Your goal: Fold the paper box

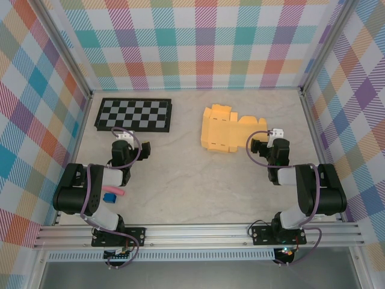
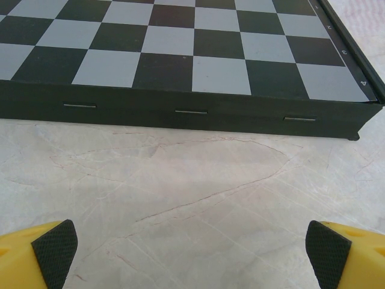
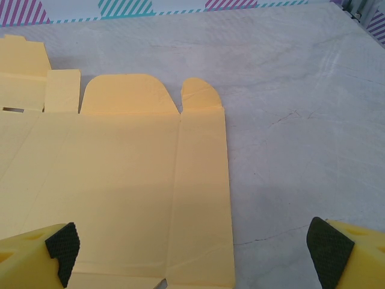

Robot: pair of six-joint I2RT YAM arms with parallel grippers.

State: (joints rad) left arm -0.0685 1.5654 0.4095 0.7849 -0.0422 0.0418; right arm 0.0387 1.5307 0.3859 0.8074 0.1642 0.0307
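Observation:
The paper box is a flat yellow-orange creased cut-out with tabs, lying unfolded on the marble table right of centre. In the right wrist view the paper box spreads under the left half of the frame, its right edge running down the middle. My right gripper hangs open over that edge, one finger above the card and the other above bare table, holding nothing. My right gripper sits over the card's right end. My left gripper is open and empty over bare table, facing the checkerboard.
A black-and-white checkerboard lies at the back left; its near side is a short way ahead of my left gripper. Small pink and blue pieces lie by the left arm's base. Plaid walls enclose the table.

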